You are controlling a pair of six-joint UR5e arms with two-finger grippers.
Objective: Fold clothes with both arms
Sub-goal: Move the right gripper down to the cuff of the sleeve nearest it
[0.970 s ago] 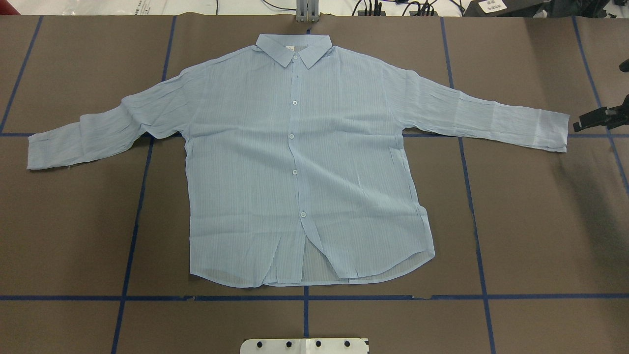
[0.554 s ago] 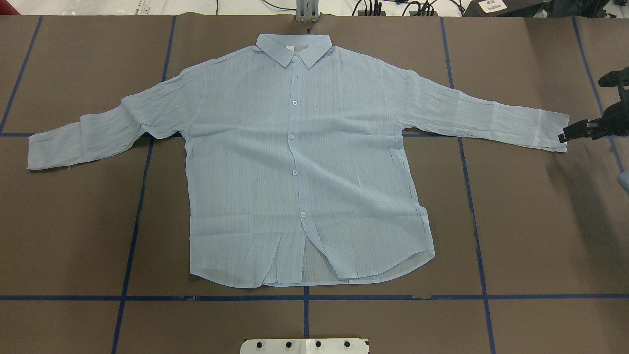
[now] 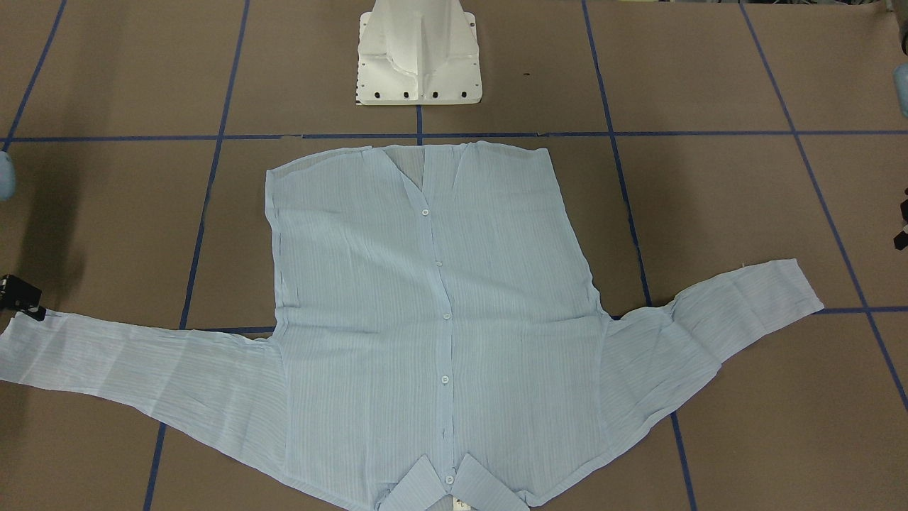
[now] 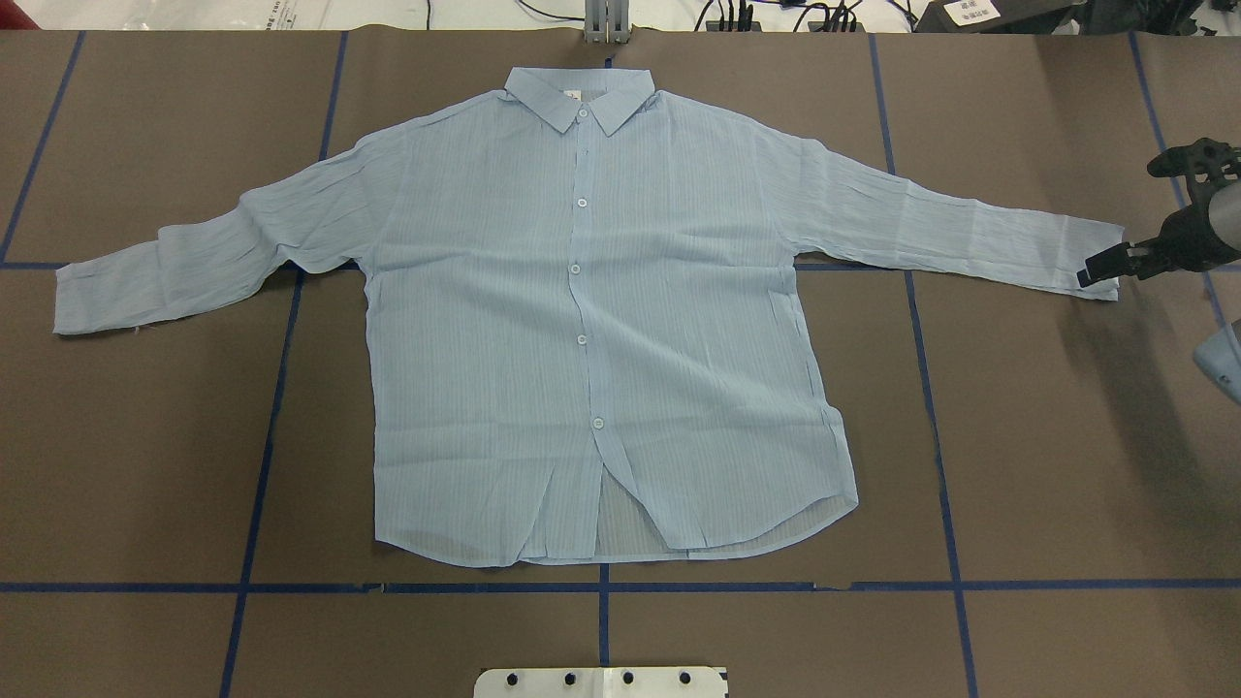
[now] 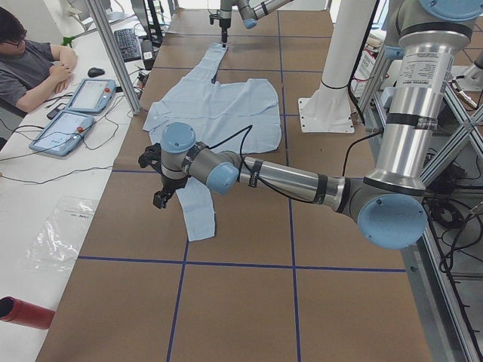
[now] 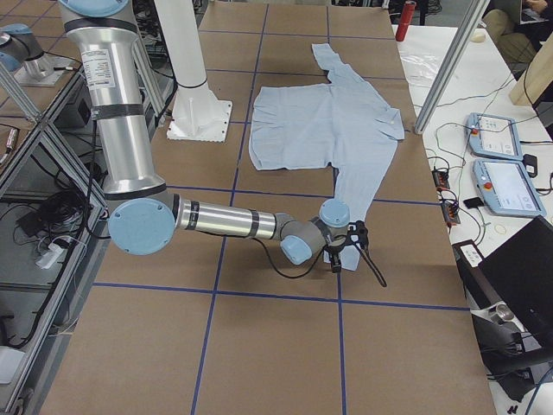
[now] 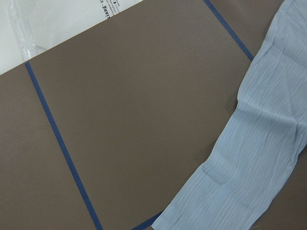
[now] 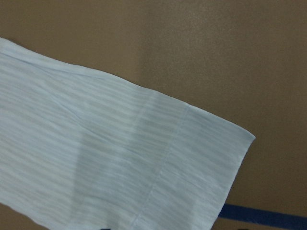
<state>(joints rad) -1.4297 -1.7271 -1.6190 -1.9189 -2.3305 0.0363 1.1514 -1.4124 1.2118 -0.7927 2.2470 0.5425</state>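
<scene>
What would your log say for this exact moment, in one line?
shirt: flat, unfolded | right pincer: at cuff, grip unclear | left pincer: near other sleeve, grip unclear

Bright, even overhead light; I see soft shadow on table (image 4: pixel 1144 417) by right arm (image 4: pixel 1224 208); right wrist view blurry.

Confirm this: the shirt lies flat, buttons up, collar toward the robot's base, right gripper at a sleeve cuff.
Not the collar: it lies away from the base; the hem is nearest it, as the front-facing view shows. The shirt is flat, buttons up, right gripper at a sleeve cuff.
</scene>
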